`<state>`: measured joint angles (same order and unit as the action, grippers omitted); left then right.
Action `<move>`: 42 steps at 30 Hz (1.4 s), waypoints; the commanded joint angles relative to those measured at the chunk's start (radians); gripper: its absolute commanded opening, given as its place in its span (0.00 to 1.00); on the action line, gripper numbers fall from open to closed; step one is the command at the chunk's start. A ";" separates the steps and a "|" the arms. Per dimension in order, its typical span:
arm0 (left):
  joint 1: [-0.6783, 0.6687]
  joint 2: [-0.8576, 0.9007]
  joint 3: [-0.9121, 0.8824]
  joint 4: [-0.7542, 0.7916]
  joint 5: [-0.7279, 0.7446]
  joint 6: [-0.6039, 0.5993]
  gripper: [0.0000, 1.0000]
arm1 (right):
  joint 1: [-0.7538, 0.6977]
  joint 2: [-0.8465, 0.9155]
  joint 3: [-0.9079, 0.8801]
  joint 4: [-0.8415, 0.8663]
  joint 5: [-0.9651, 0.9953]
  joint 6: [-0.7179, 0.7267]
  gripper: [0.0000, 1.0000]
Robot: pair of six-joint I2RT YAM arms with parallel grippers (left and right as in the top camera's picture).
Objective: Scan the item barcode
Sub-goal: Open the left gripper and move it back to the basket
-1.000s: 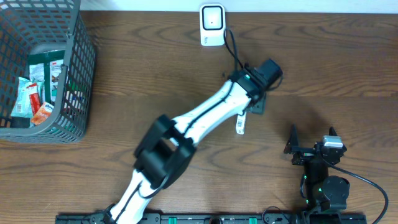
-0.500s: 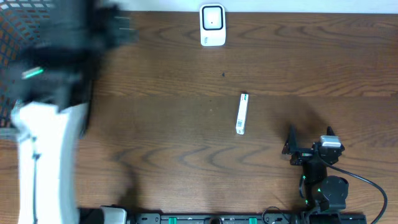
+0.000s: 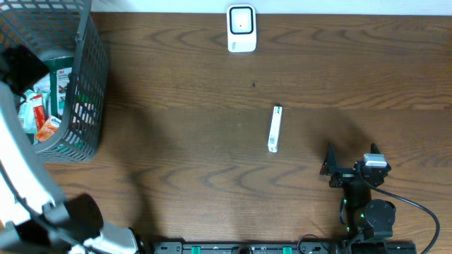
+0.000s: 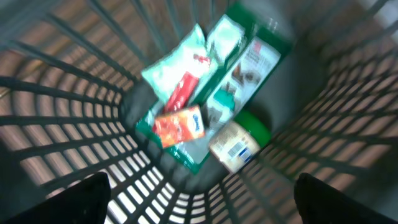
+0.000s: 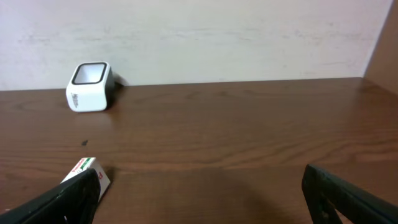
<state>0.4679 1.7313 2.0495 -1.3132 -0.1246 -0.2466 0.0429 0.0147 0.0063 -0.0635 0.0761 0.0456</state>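
Near the middle of the wooden table (image 3: 176,106) lies the slim box (image 3: 275,129), flat and untouched, well apart from the white scanner (image 3: 241,28) at the far edge. Right gripper (image 3: 349,159): fingers spread, empty, near the box. Left gripper (image 4: 200,186): fingers spread, empty, over the mesh basket (image 3: 88,85) holding packets (image 4: 180,124).

The table (image 3: 176,92) is of dark brown wood with a wavy grain. Behind its far edge stands a pale, plain wall (image 5: 217,37). The light is soft and even.
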 commanded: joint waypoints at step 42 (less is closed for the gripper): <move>0.193 -0.097 -0.006 -0.135 0.283 0.167 0.94 | 0.011 0.000 -0.001 -0.004 0.001 0.013 0.99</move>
<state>0.6914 1.6215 2.0392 -1.4971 0.0143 -0.2623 0.0437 0.0147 0.0063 -0.0635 0.0761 0.0456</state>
